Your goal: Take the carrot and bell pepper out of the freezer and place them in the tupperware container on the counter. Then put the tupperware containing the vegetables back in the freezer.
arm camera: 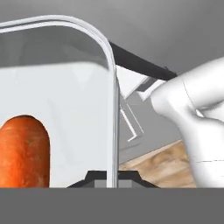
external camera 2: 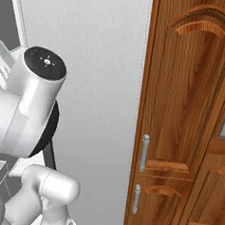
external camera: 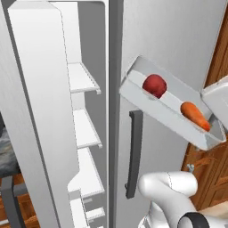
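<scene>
Tupperware container [external camera: 165, 111], tilted, apparently in hand [arm camera: 113, 177]

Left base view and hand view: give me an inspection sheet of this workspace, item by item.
Surface: a bit of dark, marbled counter seen at the left edge; bare white shelves stand in the open freezer.
Job's things: the container is lifted and tilted in front of the fridge's closed right door; the bell pepper and the carrot lie inside it, apart.
Clutter: nothing seen.
Claw: claw shut on the container's rim, by the carrot's end.
Cables: nothing seen.
Surroundings: dark door handle below the container; wooden cabinets with silver handles to the right of the fridge.
</scene>
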